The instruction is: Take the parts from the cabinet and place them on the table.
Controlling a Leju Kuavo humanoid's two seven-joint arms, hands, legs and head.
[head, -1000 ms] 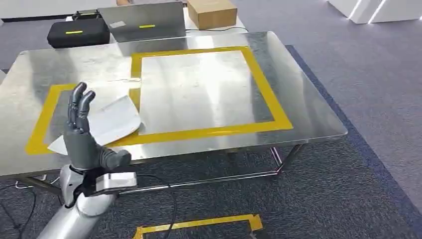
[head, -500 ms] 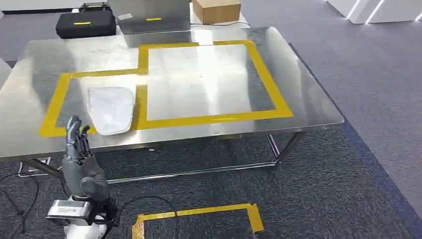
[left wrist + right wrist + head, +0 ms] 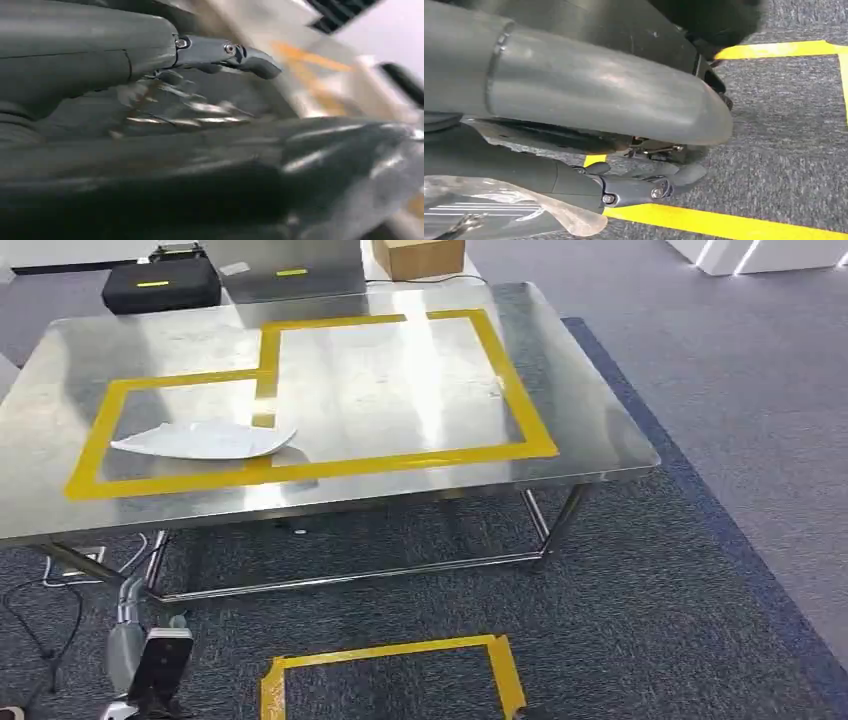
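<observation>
Head view: a steel counter [image 3: 600, 430] is standing on dark carpet, marked with yellow tape rectangles [image 3: 520, 405]. A white bagged part [image 3: 205, 440] is lying flat on the counter inside the smaller taped box at the robot's left, its near end just reaching the tape line between the two boxes. Behind the counter a black case [image 3: 160, 287], a grey case [image 3: 290, 268] and a cardboard box [image 3: 418, 256] are sitting on a separate surface. On the floor in front, another yellow taped outline [image 3: 390, 665] is showing, and the left arm [image 3: 135, 650] is hanging low at the lower left corner, well apart from the part.

Left wrist view: the left hand [image 3: 150, 100] is showing up badly blurred. One dark finger is lying stretched out with nothing visible in the grasp, but the blur is making it impossible to tell how the fingers [image 3: 225, 52] are spread.

Right wrist view: the right hand [image 3: 574, 150] is hanging over grey carpet crossed by yellow tape. The thick thumb is lying straight, and the dark fingers [image 3: 634, 190] are holding nothing.
</observation>
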